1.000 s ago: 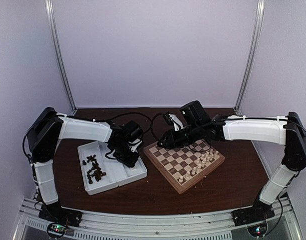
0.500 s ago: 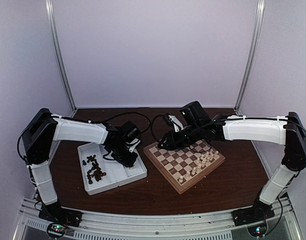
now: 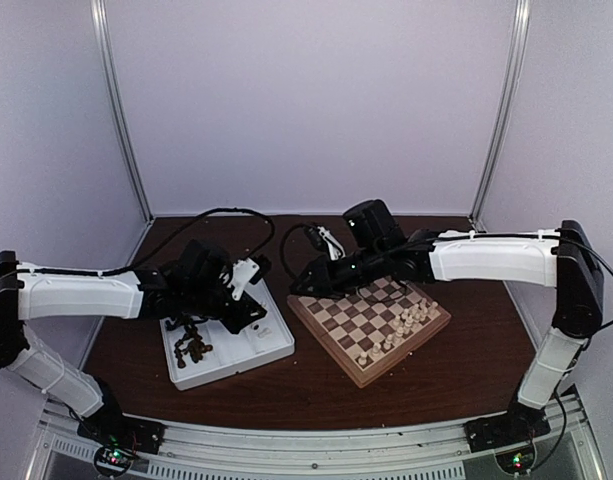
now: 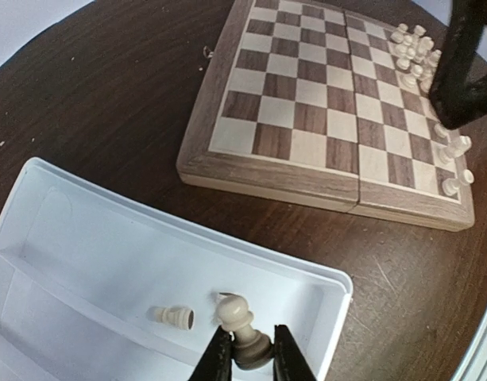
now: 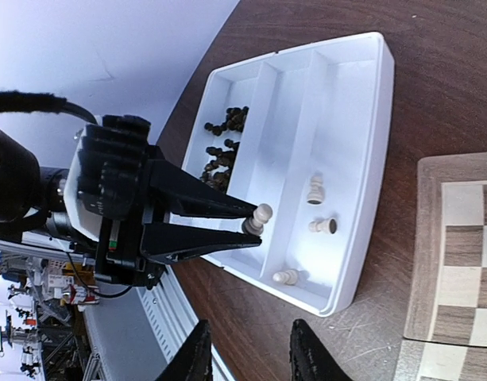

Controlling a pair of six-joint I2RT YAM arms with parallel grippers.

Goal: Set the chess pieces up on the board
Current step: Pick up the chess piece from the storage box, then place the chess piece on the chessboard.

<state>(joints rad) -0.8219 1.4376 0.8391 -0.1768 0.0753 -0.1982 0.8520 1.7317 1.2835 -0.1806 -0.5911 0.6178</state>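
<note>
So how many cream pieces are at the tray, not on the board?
4 cream pieces: one pinched in the left gripper over the tray; three loose in its compartment nearest the board. The gripper may hide others.

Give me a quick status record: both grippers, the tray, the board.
left gripper: shut on a cream pawn, over the tray
right gripper: open, empty, over the table between tray and board
tray: dark pieces heaped in one compartment; three loose cream pieces in another
board: cream pieces clustered along one side; no dark ones visible on it
</note>
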